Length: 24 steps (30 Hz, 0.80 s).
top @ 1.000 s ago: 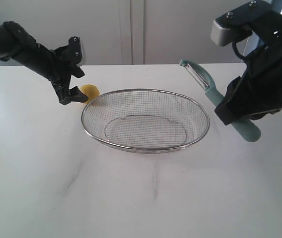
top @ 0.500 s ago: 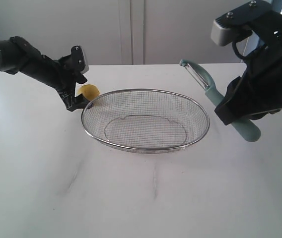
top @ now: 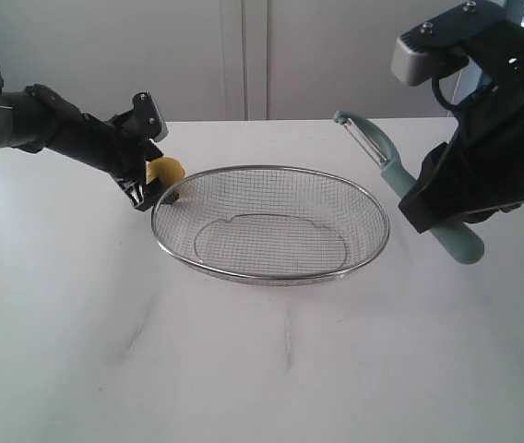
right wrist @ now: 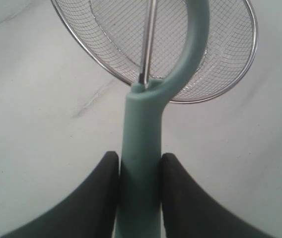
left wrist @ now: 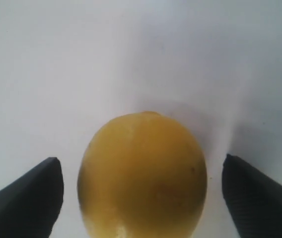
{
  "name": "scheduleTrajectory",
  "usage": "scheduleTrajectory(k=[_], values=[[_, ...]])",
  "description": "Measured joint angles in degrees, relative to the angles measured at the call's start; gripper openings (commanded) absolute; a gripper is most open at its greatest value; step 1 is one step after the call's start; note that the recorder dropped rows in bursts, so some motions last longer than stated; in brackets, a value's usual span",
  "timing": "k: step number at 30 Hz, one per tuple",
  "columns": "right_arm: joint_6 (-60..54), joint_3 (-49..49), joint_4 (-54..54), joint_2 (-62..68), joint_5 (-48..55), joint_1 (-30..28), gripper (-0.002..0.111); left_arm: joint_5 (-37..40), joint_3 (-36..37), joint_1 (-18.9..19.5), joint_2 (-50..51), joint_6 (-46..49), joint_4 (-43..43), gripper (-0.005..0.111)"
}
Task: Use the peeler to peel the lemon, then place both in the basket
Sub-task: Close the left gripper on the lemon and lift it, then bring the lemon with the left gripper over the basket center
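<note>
lemon (left wrist: 142, 171) centred between wide-open left gripper (top: 148, 187) fingers, gaps both sides; right gripper (right wrist: 140, 196) clamps peeler (right wrist: 142, 124) handle, farther off.

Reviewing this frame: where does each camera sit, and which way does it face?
Exterior view: off the robot, raised, facing across the table at the basket; shows the left gripper at the lemon and the right gripper holding the peeler.
Left wrist view: on the left wrist, looking past its open fingers at the lemon between them.
Right wrist view: on the right wrist, looking along the clamped peeler toward the basket; both fingers show.
Shared: lemon in exterior and left wrist; peeler and basket in exterior and right wrist.
</note>
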Motion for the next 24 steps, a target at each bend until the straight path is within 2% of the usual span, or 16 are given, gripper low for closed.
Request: scheduleTrajectory(k=[4,6,7,11,13,16,18,21,23,24], values=[[0.0,0.0,0.0,0.0,0.0,0.0,0.000,-1.2,0.0,-0.8,0.2,0.2,-0.1,0.025],[0.0,0.0,0.0,0.0,0.0,0.0,0.000,-1.3,0.0,-1.1,0.2,-0.3,-0.1,0.006],[0.0,0.0,0.0,0.0,0.0,0.0,0.000,-1.3,0.0,-1.1,0.2,-1.1,-0.1,0.000],[0.0,0.0,0.0,0.0,0.0,0.0,0.000,-1.1,0.0,-1.3,-0.2,-6.1,2.8,0.000],[0.0,0.0,0.0,0.0,0.0,0.0,0.000,-0.4,0.0,-1.5,-0.9,-10.6,7.9,0.000],[0.0,0.0,0.0,0.0,-0.1,0.0,0.000,1.7,0.0,-1.7,-2.5,-20.7,19.9,0.000],[0.0,0.0,0.0,0.0,-0.1,0.0,0.000,4.1,0.0,-1.7,-3.8,-30.7,28.1,0.000],[0.0,0.0,0.0,0.0,-0.2,0.0,0.000,7.8,0.0,-1.7,-6.7,-51.9,38.7,0.000],[0.0,0.0,0.0,0.0,-0.2,0.0,0.000,9.9,0.0,-1.7,-9.3,-62.3,45.0,0.000],[0.0,0.0,0.0,0.0,-0.3,0.0,0.000,10.7,0.0,-1.5,-10.5,-64.6,46.5,0.000]])
